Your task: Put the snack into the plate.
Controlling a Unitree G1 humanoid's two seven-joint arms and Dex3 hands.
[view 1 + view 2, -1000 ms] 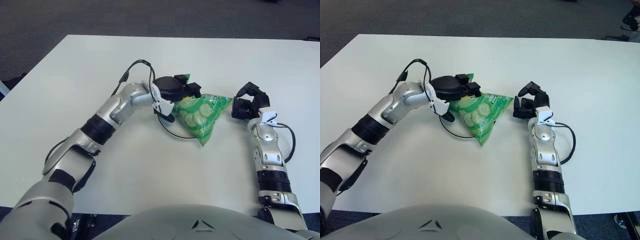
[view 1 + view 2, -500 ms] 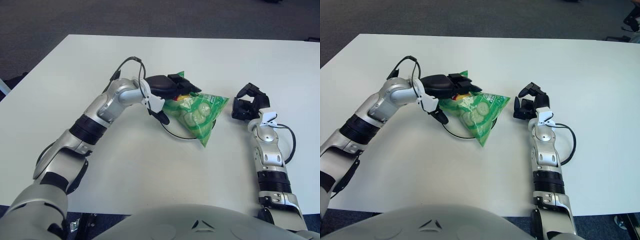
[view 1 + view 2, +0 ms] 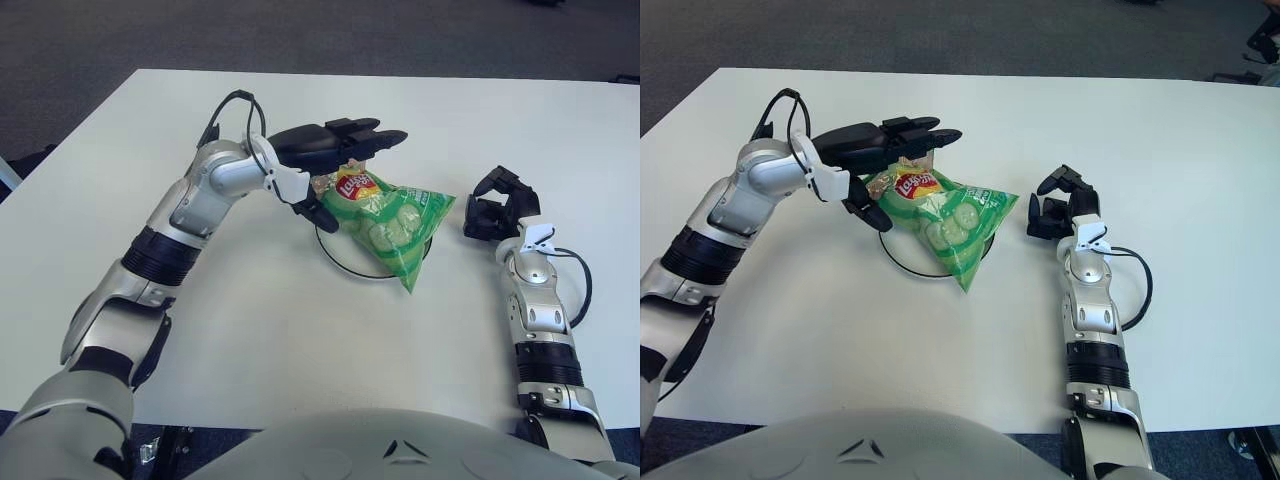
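The left hand [image 3: 335, 150] has let go: a second ago its fingers were clamped over the top corner of the snack bag [image 3: 385, 222], and now they are stretched out straight and spread, holding nothing, raised just above and behind the bag's upper-left end. The thumb [image 3: 322, 214] hangs below at the bag's left edge; contact there cannot be told. With the hand lifted off, the red and yellow logo on the bag's upper end is uncovered, where before the dark fingers hid it. The whole left arm has swung back toward the robot's left, elbow drawn further out across the bench [image 3: 150, 130].

The snack bag lies across the plate [image 3: 340, 256], its green body covering most of it, the lower corner poking out past the rim toward the robot and the right corner reaching toward the right hand. It has barely shifted from half a second ago.

The right hand [image 3: 497, 210] has not moved, showing just to the right of the bag, fingers curled in, grasping nothing.
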